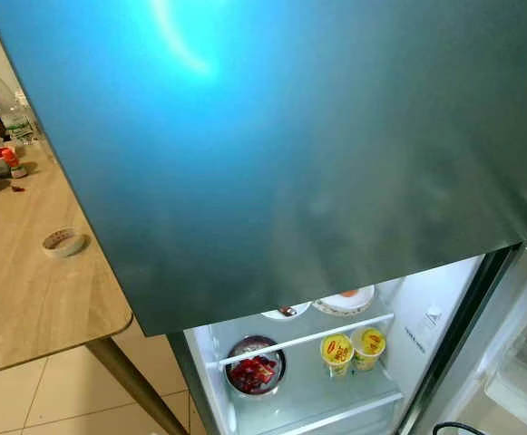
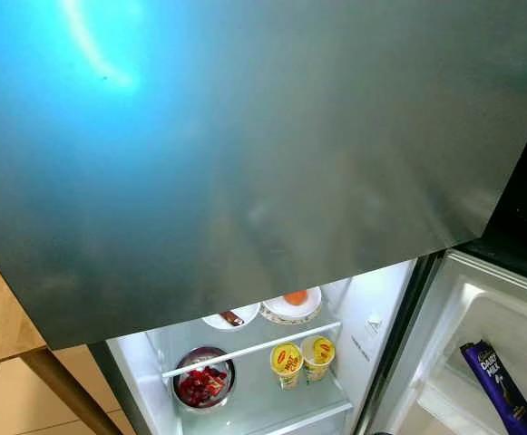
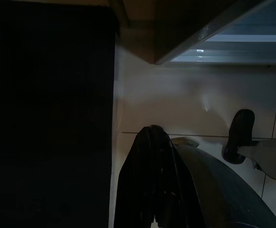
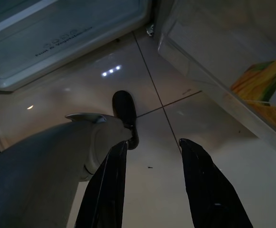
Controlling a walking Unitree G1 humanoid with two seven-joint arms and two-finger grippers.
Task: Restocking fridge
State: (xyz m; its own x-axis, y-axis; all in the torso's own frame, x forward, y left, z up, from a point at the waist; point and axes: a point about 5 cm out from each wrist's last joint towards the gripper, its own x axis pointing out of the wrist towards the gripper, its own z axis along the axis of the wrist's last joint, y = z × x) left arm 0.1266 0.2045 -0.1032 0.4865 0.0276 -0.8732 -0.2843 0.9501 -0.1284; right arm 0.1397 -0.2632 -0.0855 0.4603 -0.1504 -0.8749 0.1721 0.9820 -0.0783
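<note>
- The fridge (image 2: 372, 344) stood open below its closed upper door (image 1: 281, 154), a broad blue-grey panel; every place below is given relative to the lit fridge compartment.
- On the glass shelf inside the compartment sat a steel bowl (image 1: 255, 365) of red food, and just beside it two yellow cups (image 1: 353, 349), touching one another.
- On the shelf above them rested two plates (image 2: 291, 304) with food, partly hidden under the upper door's edge.
- In the open door's rack, to the right of the compartment, lay a purple chocolate bar (image 2: 496, 384).
- To the left of the compartment stood a wooden table (image 1: 27, 290) carrying a roll of tape (image 1: 63, 241), a plastic bottle (image 1: 5, 101) and small jars.
- Handling, as a judgement: the cups looked light and thin-walled, so they would dent under a hard squeeze and are best pinched around the middle of the wall; the bowl looked stiff, smooth and heavier, best taken at its rim and kept level.
- The left gripper (image 3: 152, 190) hung low over the pale tiled floor (image 3: 176, 104) in front of the compartment, its fingers pressed together and holding nothing.
- The right gripper (image 4: 157, 190) hung over the same floor near the compartment's foot, its fingers spread well apart, empty and touching nothing.
- No item to be stocked was in either gripper; a judgement: the restocking step was not yet in hand.
</note>
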